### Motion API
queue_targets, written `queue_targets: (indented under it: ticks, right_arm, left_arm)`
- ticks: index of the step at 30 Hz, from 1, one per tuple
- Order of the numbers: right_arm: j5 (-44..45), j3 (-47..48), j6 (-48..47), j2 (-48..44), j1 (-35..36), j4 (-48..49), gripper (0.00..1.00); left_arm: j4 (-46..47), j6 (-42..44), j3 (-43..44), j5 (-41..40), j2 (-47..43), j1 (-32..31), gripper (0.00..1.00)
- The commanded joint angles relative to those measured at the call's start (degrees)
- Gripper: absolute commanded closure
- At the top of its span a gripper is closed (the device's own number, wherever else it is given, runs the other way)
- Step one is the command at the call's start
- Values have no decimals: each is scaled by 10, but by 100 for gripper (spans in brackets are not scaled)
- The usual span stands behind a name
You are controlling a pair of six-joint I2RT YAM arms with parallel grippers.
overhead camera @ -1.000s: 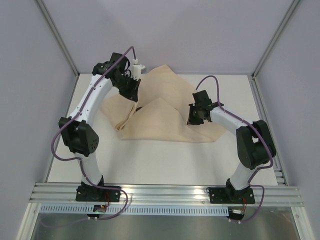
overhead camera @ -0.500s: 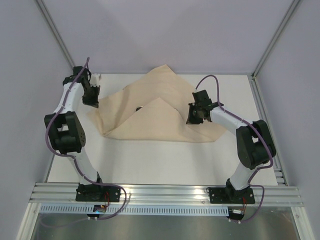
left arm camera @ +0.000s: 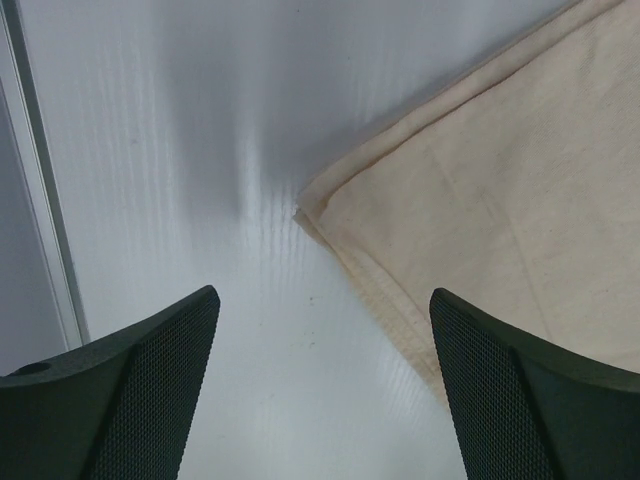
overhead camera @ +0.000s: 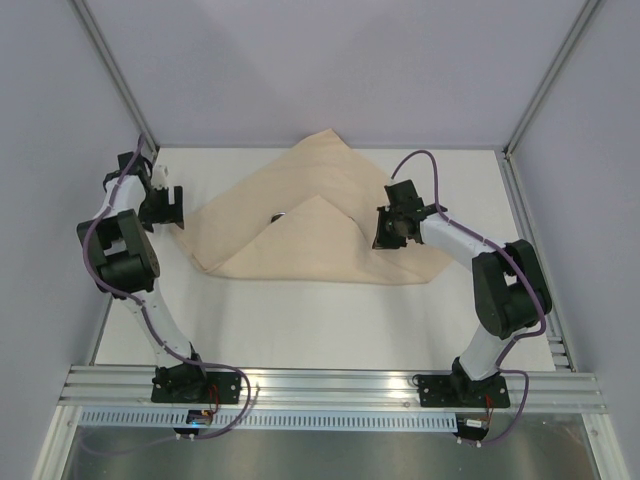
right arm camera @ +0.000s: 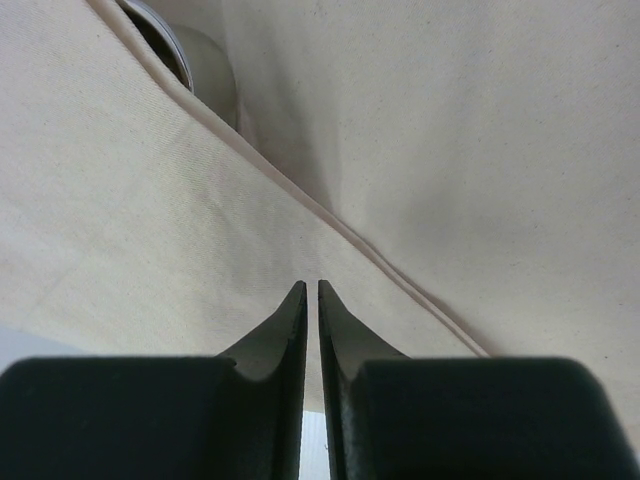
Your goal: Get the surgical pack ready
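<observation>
Top external: mid-wrap, the cloth (overhead camera: 330,190) lies folded on the table (overhead camera: 300,320) over the tray (right arm camera: 200,60) (only a rim shows). Left jaws gape beside its left corner. Right jaws, all but together, sit on the right flap; the left corner likely needs folding inward next.

White table (overhead camera: 300,320) with a folded tan cloth sheet (overhead camera: 335,205) across its far half.

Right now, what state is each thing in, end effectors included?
Tan cloth sheet: folded over itself, lying flat.
Steel tray: mostly hidden under a cloth fold.
Left end effector: open, empty, over the cloth's corner.
Right end effector: shut, tips at the cloth.
</observation>
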Motion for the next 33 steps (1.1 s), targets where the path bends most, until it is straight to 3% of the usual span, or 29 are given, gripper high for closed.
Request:
queue_targets:
  ticks: [1,11,15,24,26,30,33]
  right_arm:
    - [0,7,-8,-1,2,-3,89]
    - [10,5,-10,4,2,-17,89]
    - [23,18,-12,8,2,-41,90]
    - [53,32,-5,-5,2,-62,90]
    - [57,37,-7,-3,2,-66,90]
    - [59,41,-8,0,2,-69,90]
    - [60,39,-10,-2,2,-70,90]
  left_arm:
    - [-8,0,38,12,17,9,5]
    - [-75,11,112,33,126,9,12]
    - [-95,26,121,84,146,3,19]
    - [-109,54,108,127,145,-15,52]
    - [-115,57,119,131,156,-17,55]
    - [-114,60,153,129,169,-18,100]
    - [-90,58,135,125,141,-19,100]
